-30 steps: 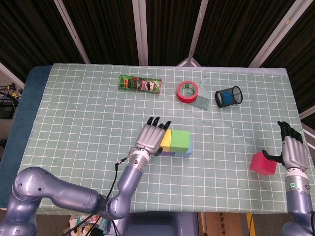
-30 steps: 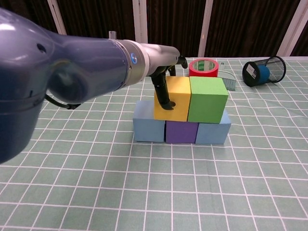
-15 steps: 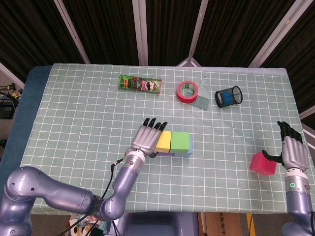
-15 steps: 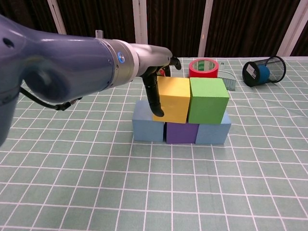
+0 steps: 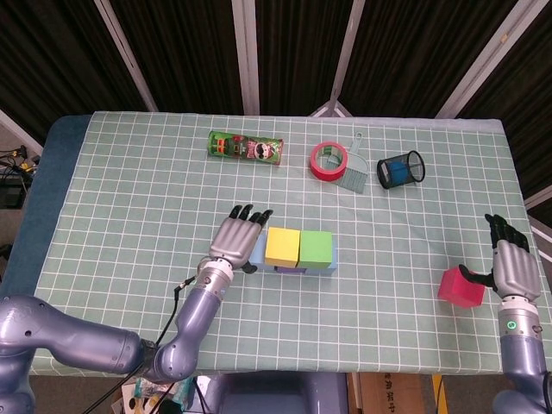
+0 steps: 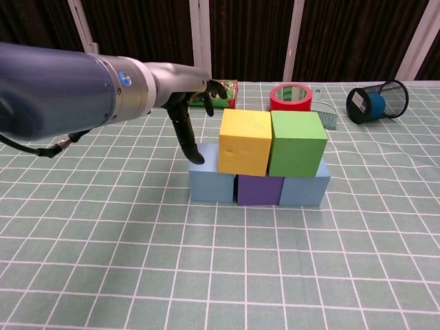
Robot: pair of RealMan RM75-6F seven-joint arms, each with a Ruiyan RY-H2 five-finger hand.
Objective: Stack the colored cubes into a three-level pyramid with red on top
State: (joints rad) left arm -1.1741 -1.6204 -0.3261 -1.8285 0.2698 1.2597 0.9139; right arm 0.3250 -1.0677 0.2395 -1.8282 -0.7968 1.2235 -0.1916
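While the pyramid sits mid-frame on the bench [image 5: 129, 190], we've got two levels up: yellow cube [image 5: 282, 246] and green cube [image 5: 316, 247] side by side on a bottom row of light blue cube [image 6: 212, 179], purple cube [image 6: 260, 189] and another light blue cube [image 6: 302, 189]. Our left robot hand [image 5: 237, 239] hovers just left of the yellow one, fingers spread, holding nothing. Red cube [image 5: 461, 287] lies at lower right of the head view, with our right robot hand [image 5: 512, 263] just beside it, fingers apart and not gripping it. Along the top: chip can [image 5: 246, 148], red tape roll [image 5: 329, 161], mesh cup [image 5: 401, 168].
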